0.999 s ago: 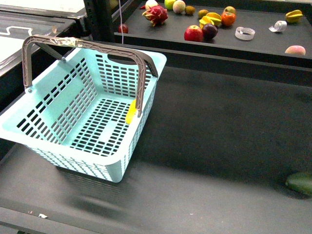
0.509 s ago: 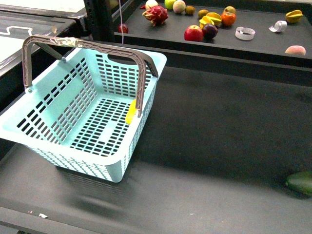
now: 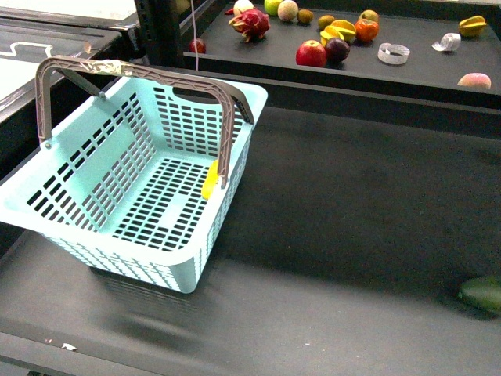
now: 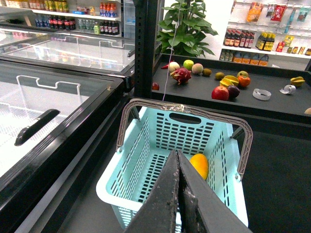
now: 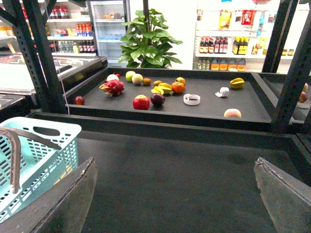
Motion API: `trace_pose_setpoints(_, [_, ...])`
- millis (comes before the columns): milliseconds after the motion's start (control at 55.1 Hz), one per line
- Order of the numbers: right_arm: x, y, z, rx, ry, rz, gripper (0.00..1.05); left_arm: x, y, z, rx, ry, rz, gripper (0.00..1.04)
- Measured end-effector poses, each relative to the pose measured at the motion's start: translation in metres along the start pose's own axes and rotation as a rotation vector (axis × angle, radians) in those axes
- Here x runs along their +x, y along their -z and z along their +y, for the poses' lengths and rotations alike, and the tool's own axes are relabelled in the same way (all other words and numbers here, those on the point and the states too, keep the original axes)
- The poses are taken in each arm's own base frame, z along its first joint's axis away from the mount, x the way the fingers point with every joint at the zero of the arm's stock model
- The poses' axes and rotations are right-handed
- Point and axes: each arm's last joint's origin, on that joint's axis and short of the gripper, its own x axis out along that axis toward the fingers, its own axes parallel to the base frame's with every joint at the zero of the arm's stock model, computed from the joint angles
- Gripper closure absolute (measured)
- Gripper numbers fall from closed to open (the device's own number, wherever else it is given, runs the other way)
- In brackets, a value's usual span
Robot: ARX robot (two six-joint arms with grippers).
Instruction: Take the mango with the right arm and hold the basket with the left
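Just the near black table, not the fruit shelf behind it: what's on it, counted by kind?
Pale turquoise slotted plastic basket: 1
Smooth yellow oval mango, lying inside that basket: 1
Dark green oval fruit, far right, partly cut off by the picture's edge: 1
Total: 3

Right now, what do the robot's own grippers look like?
Only the fingers show, in the wrist views. The left gripper has two long, flat, dark grey to black fingers with scuffed, speckled edges. The right gripper has two similar dark, worn-looking fingers. No cables or markings are visible.
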Motion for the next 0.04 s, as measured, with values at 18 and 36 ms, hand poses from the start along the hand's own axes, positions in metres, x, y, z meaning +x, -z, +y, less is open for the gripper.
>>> trace_pose_setpoints(18, [0.0000, 0.0000, 0.0000, 0.000, 0.000, 0.000, 0.08, 0.0000, 0.0000, 0.0000, 0.000, 0.000, 0.000, 1.03])
trace_pose_setpoints(36, [0.0000, 0.0000, 0.0000, 0.000, 0.000, 0.000, 0.08, 0.0000, -0.0002, 0.0000, 0.000, 0.000, -0.001, 1.03])
